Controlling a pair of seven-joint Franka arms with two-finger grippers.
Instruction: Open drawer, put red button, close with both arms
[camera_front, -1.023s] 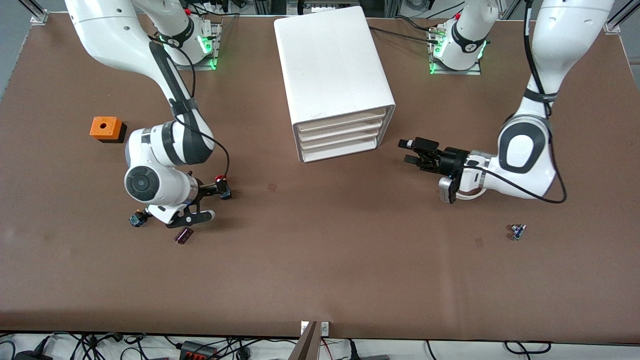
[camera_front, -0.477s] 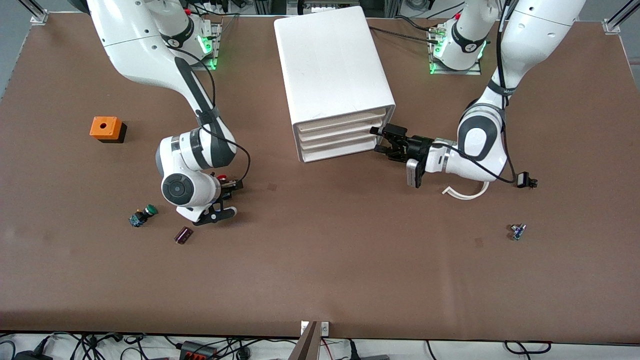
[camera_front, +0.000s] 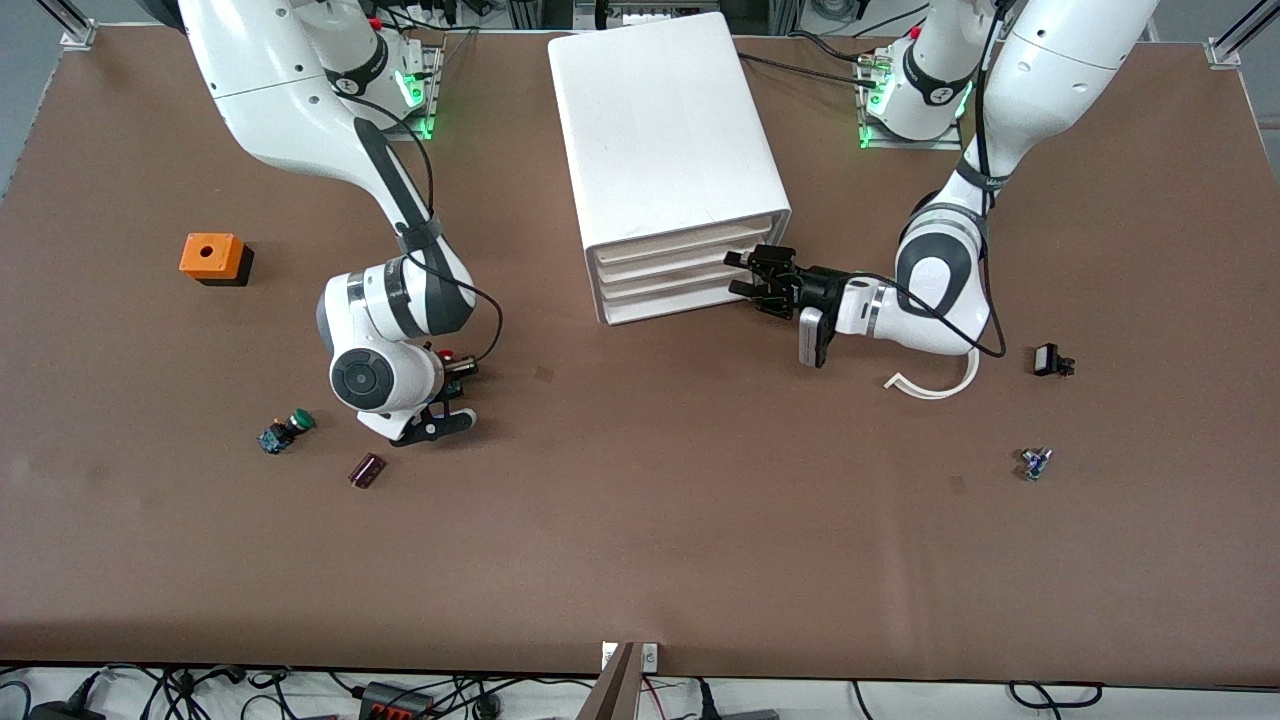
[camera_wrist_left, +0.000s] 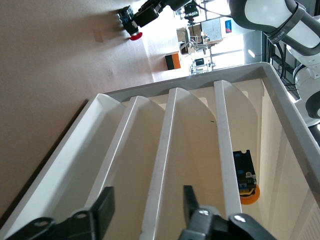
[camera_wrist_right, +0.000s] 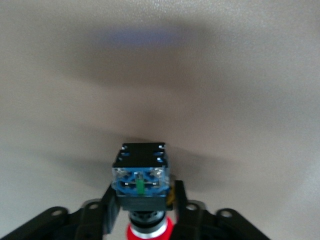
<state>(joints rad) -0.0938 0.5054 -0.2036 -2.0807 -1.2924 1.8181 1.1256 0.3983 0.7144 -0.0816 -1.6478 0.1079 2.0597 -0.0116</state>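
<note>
The white drawer unit (camera_front: 665, 140) stands mid-table with its drawers shut. My left gripper (camera_front: 742, 274) is open at the drawer fronts, at their end toward the left arm. In the left wrist view my left gripper (camera_wrist_left: 147, 205) has its fingers on either side of one drawer front's lip (camera_wrist_left: 162, 170). My right gripper (camera_front: 455, 368) is closing on the red button (camera_front: 446, 354), which is still on the table. In the right wrist view the red button (camera_wrist_right: 141, 172) sits between the fingers of my right gripper (camera_wrist_right: 142, 200), blue base outward. The red button (camera_wrist_left: 134, 34) also shows in the left wrist view.
An orange block (camera_front: 212, 257) lies toward the right arm's end. A green-capped button (camera_front: 285, 432) and a dark purple part (camera_front: 367, 470) lie beside my right gripper. A white curved strip (camera_front: 935, 385), a small black part (camera_front: 1050, 360) and a small blue part (camera_front: 1035, 463) lie toward the left arm's end.
My left gripper has moved across to the drawer fronts. My right gripper has come down and a little toward the drawer unit, to the red button, uncovering the green-capped button.
</note>
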